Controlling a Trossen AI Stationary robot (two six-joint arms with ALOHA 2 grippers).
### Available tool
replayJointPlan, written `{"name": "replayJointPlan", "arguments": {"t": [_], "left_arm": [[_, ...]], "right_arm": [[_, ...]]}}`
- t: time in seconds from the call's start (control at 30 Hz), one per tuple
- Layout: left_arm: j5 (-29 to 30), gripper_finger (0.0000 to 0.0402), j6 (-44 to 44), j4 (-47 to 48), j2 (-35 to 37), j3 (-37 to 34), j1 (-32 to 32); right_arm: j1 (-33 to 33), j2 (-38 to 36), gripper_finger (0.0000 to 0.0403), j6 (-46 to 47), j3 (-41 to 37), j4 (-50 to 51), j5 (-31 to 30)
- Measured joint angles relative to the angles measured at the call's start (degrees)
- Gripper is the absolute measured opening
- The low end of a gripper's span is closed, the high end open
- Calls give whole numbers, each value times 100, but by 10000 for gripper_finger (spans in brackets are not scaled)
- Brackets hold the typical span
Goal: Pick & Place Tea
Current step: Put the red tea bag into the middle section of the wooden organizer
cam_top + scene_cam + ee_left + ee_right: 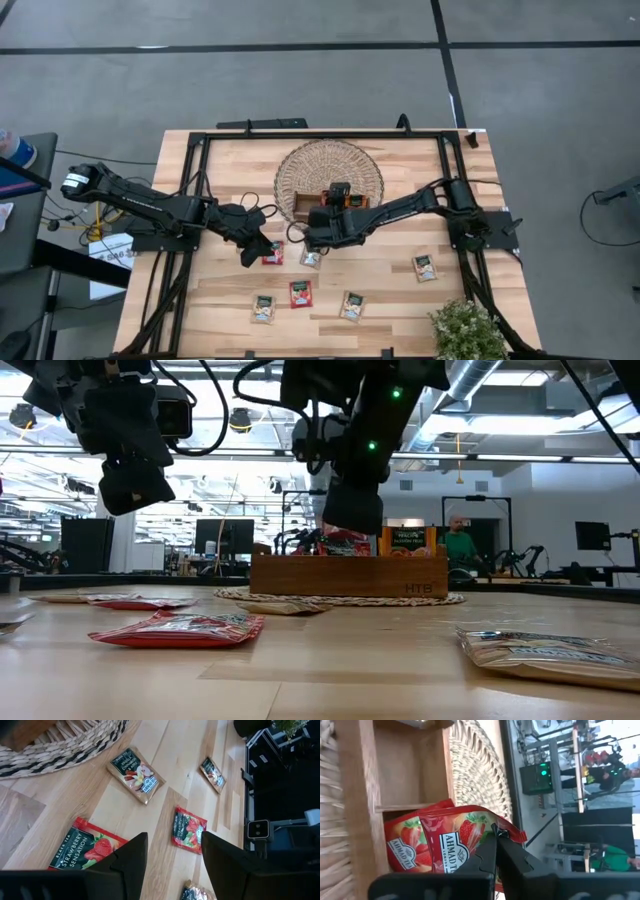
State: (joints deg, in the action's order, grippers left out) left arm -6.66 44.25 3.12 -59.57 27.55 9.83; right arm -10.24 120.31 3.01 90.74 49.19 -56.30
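Observation:
Several small tea sachets lie flat on the wooden table: a red one [272, 252], a pale one [311, 258], another red one [300, 293], and others nearer the near edge [263, 308] [351, 305] [425, 267]. A brown wooden tray [300, 207] sits on the round wicker basket [330, 162] and holds sachets. My left gripper [172, 865] hovers open above the table, beside a red strawberry sachet [82, 851]. My right gripper [495, 857] is shut on a red sachet [462, 835] over the tray's middle compartment. My right gripper pinches a red strawberry sachet between its two fingers at one edge [487, 827]. It comes from above, pointing at a slant over the tray [350, 575]. The sachet [345, 540] is lifted clear, just above the tray's rim, over another red sachet [402, 855] in that compartment.
Below my left gripper lie a second red sachet [189, 830] and two pale ones [135, 775] [212, 772]. A small green plant [465, 330] stands at the table's near right corner. A person in green [460, 545] stands in the room beyond the table.

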Motion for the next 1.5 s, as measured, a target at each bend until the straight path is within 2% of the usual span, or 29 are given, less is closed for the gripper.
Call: {"name": "replayJointPlan", "arguments": {"t": [0.2,0.43,1.13,1.27,1.5], "left_arm": [[0,177,0,-3,0,0,2],[-1,177,-2,-11,0,0,2],[-2,177,-2,-18,0,0,2],[-2,177,-4,-18,0,0,0],[-1,177,-144,-17,0,-1,2]], "right_arm": [[1,2,1,25,-2,-44,106],[19,364,1,-177,-7,-87,44],[253,376,2,157,-2,8,388],[295,375,16,155,-2,9,442],[326,350,69,153,-1,23,769]]}}
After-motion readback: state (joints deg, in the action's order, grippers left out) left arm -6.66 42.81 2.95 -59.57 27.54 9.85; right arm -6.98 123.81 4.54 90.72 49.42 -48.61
